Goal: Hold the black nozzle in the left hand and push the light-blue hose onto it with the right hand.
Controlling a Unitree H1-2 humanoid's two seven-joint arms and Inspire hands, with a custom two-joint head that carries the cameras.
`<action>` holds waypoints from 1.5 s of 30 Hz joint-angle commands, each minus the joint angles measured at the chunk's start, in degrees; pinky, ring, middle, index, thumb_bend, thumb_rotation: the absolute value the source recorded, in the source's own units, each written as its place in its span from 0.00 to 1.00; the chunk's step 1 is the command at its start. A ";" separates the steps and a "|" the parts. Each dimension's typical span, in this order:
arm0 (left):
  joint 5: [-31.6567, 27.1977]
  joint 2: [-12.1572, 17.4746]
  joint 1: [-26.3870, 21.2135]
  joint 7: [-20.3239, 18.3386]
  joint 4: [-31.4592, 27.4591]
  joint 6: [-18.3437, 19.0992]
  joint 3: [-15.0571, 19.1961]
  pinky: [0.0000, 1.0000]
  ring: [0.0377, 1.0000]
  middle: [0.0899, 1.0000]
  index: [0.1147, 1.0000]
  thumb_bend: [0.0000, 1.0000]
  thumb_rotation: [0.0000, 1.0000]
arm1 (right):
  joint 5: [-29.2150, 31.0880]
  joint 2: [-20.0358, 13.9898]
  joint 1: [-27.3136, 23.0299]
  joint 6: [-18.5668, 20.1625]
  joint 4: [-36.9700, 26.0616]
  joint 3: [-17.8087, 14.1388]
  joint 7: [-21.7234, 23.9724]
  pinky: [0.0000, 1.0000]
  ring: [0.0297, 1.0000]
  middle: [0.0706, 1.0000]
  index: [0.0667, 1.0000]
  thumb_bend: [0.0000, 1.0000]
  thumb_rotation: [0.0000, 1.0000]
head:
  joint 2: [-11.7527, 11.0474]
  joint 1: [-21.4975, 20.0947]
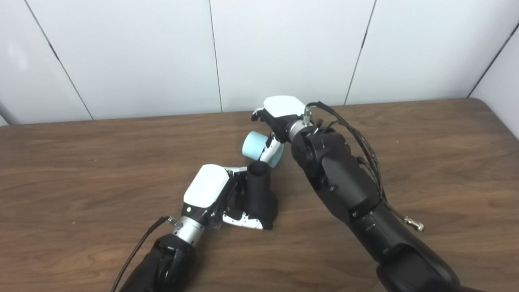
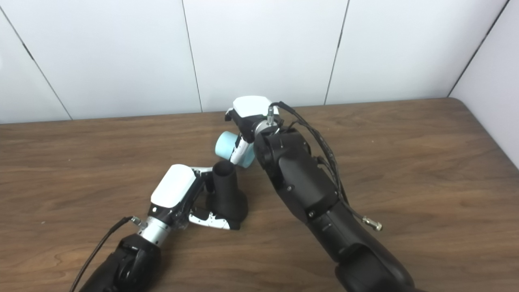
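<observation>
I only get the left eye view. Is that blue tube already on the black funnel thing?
Observer: Not yet. The right eye view also shows the light-blue hose, held in the right hand, behind the black nozzle's open top, not over it.
Operator: Is the black piece lying loose?
Observer: No, the left hand holds it, fingers under its wide base.
Operator: Anything on the right I miss?
Observer: More of the side wall past the table's corner.

Two side-by-side head cameras look down close on the same table (image 1: 81,170).
</observation>
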 commanded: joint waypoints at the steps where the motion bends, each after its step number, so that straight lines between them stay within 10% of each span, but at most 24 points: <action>1: 0.86 -1.03 8.90 -2.05 5.45 0.89 -3.64 0.34 0.41 0.38 0.44 0.47 0.00 | 0.23 -0.06 -2.21 -0.32 -0.68 0.09 -3.42 0.60 0.79 0.81 0.79 0.80 0.21 | 0.10 0.11; 22: 1.04 -1.25 8.50 -2.90 5.00 1.94 -4.34 0.34 0.42 0.39 0.44 0.47 0.00 | 3.89 -0.40 -1.66 -0.81 3.87 1.97 -10.29 0.48 0.67 0.73 0.78 0.83 0.13 | 0.37 -0.16; 29: 1.10 -1.30 8.39 -2.88 4.82 2.24 -4.53 0.34 0.41 0.38 0.44 0.47 0.00 | 6.35 -0.02 -1.07 -1.18 3.65 1.86 -13.67 0.35 0.48 0.62 0.76 0.82 0.03 | 0.40 -0.11; 34: 0.71 -1.32 8.48 -3.21 4.41 2.44 -4.45 0.34 0.42 0.39 0.44 0.47 0.00 | 10.47 -0.80 0.18 -6.30 4.67 1.56 -21.65 0.33 0.42 0.52 0.45 0.51 0.00 | 0.65 -0.10; 45: 0.48 -1.34 8.56 -3.00 4.28 2.25 -4.25 0.34 0.41 0.38 0.44 0.47 0.00 | 12.10 -1.48 0.93 -6.37 4.43 2.40 -24.48 0.28 0.41 0.53 0.45 0.49 0.00 | 0.81 -0.14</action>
